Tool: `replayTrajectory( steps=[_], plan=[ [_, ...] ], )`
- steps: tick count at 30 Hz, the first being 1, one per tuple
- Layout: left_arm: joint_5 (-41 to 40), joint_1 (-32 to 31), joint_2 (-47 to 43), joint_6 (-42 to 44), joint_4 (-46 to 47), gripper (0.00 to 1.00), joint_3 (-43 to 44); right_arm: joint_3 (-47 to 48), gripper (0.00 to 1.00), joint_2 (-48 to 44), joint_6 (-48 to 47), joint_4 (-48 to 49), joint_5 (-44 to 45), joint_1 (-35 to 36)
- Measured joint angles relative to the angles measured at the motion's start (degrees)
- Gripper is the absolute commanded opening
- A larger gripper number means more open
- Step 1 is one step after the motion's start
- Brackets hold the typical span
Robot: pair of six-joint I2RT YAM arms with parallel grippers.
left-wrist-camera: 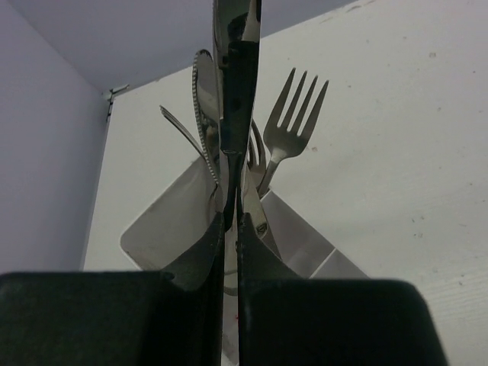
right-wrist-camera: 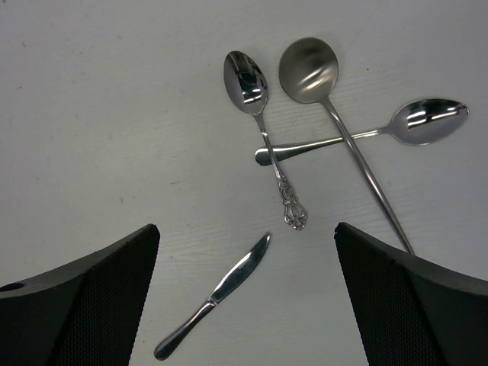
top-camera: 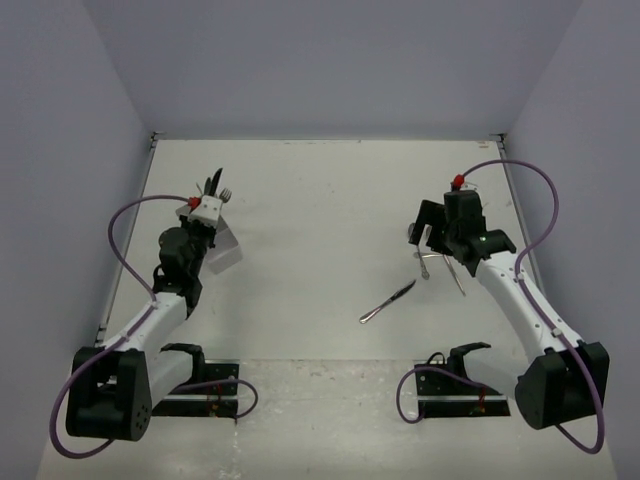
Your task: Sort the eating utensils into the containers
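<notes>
My left gripper [left-wrist-camera: 230, 217] is shut on a slim silver knife [left-wrist-camera: 239, 84], holding it upright over the light grey cutlery holder [left-wrist-camera: 164, 229]. A fork [left-wrist-camera: 299, 114], a serrated knife [left-wrist-camera: 201, 88] and other utensils stand in the holder. In the top view the left gripper [top-camera: 210, 203] is at the holder [top-camera: 228, 255] on the left. My right gripper [right-wrist-camera: 245, 229] is open and empty above a table knife [right-wrist-camera: 217, 293] and three spoons: an ornate one [right-wrist-camera: 245, 80], a round-bowled one [right-wrist-camera: 307, 69] and a crossed one [right-wrist-camera: 427, 120]. In the top view the right gripper [top-camera: 430, 238] hovers over the spoons [top-camera: 425, 265].
The loose knife [top-camera: 388, 302] lies on the white table between the arms, right of centre. Grey walls close the table on the left, back and right. The arm bases stand at the near edge.
</notes>
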Motion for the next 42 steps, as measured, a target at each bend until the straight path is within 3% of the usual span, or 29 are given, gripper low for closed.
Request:
replayTrajectory(
  steps=[8,13,20,23,24,25,31,34,37,42],
  plan=[
    [3.0,1.5,1.9,-0.7,-2.0,0.00,-0.3,0.4,0.99,0.7,0.0,-0.5,0.6,0.0],
    [5.7,1.5,-0.7,-1.8,-5.2,0.25,-0.3,0.7,0.99,0.9,-0.1,-0.4,0.6,0.0],
    [5.8,1.6,-1.9,-3.7,-10.0,0.41,2.8,0.7,0.99,0.8,-0.2,-0.4,0.5,0.0],
    [5.8,1.5,-3.1,-4.4,-13.1,0.60,4.9,0.7,0.99,0.6,-0.2,-0.4,0.5,0.0],
    [5.7,1.6,-3.7,-5.0,-14.4,0.92,5.7,0.7,0.99,0.6,-0.2,-0.4,0.5,0.0],
    [5.7,1.5,-4.5,-5.3,-15.7,1.00,6.7,0.7,0.99,0.6,-0.2,-0.4,0.5,0.0],
    [7.6,1.0,-5.2,-12.6,-23.2,1.00,18.9,0.7,0.99,-0.5,0.5,-0.5,0.7,0.0],
    [6.6,-4.7,-0.1,-16.4,-27.5,1.00,28.8,0.7,0.99,-2.1,2.6,-1.2,1.1,-0.5],
    [2.0,-19.4,7.5,-16.9,-30.9,1.00,36.4,0.7,0.99,-3.2,5.6,-2.8,2.0,-2.6],
    [0.6,-39.3,19.7,-14.9,-37.5,1.00,39.5,0.5,0.99,-3.8,10.5,-5.7,2.7,-6.8]
  ],
)
